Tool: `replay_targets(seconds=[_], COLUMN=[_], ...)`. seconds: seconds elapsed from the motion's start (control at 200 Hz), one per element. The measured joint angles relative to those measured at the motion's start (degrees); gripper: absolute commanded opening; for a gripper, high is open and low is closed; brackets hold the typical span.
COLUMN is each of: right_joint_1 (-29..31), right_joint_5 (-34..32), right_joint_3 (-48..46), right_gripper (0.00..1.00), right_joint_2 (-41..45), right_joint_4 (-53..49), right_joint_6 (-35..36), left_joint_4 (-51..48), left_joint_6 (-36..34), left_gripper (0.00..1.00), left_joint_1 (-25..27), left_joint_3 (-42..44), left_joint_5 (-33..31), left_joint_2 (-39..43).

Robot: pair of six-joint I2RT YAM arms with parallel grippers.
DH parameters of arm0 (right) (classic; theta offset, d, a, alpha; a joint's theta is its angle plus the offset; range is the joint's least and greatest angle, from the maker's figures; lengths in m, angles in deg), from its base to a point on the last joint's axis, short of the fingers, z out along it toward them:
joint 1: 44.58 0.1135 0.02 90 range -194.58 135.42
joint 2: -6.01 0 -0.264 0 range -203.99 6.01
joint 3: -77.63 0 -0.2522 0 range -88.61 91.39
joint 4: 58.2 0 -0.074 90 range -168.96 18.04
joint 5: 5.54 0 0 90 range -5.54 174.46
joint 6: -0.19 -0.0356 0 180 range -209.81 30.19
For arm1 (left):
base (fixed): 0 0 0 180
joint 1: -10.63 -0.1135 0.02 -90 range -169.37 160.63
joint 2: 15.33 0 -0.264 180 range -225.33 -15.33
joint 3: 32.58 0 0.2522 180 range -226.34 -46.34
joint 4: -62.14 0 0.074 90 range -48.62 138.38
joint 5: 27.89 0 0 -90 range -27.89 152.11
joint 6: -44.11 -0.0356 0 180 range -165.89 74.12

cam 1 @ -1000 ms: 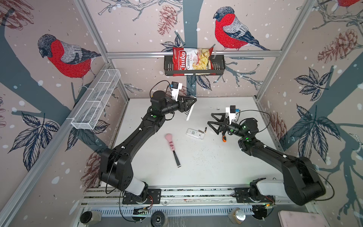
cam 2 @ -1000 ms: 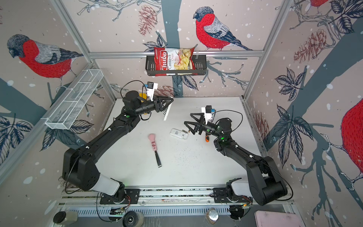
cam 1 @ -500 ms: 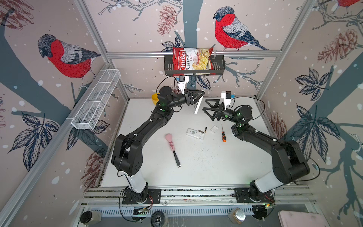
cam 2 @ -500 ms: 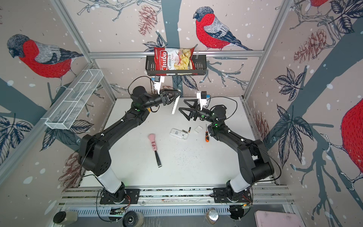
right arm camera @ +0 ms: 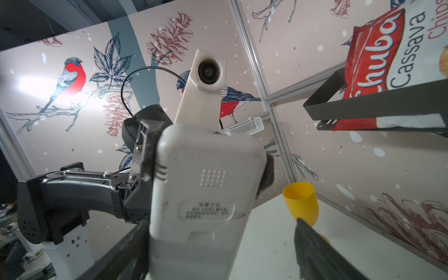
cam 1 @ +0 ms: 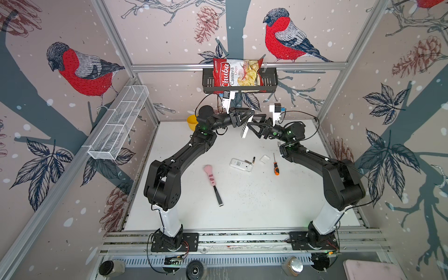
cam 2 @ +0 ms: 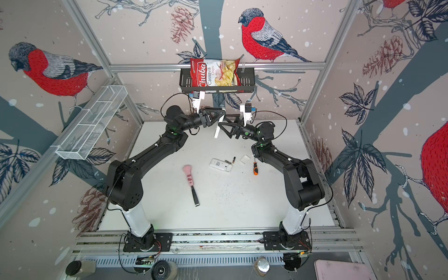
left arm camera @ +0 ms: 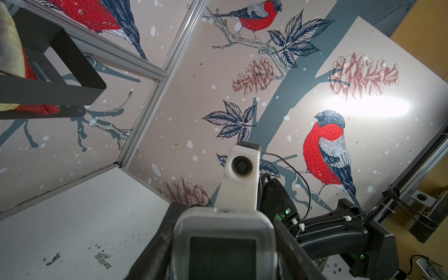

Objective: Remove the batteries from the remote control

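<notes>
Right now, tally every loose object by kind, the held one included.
Remotes (held remote, table remote): 2
Batteries: 2
White cover: 1
Screwdriver: 1
Brush: 1
Yellow cup: 1
Chips bag: 1
Total: 9

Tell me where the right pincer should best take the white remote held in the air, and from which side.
Take the raised remote by its free half, pinching across the two long edges, from its back. The left pincer clamps the display end, and the flat back faces the open right pincer, whose fingers flank that free half.
</notes>
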Motion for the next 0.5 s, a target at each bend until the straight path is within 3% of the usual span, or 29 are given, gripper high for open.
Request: replay_targets(seconds=[0.33,0.5], right_joint_1=[0.33,0.63], right_joint_5=[3.82,4.7], right_joint_3=[2.05,2.19], right_gripper=[0.79,0.64], right_joint_2=[-3.96,-4.17], right_joint_4=[7.8,9.05], right_joint_6=[-8.26,-9.68], left_joint_4=[1.66,2.71], left_joint_6=[1.46,1.7], left_gripper=[0.44,0.43], left_joint_1=[0.0,0.02], left_joint_3=[-0.66,-0.52], left_joint_5=[1.49,1.44], left_joint_2=[-1.44,-1.44])
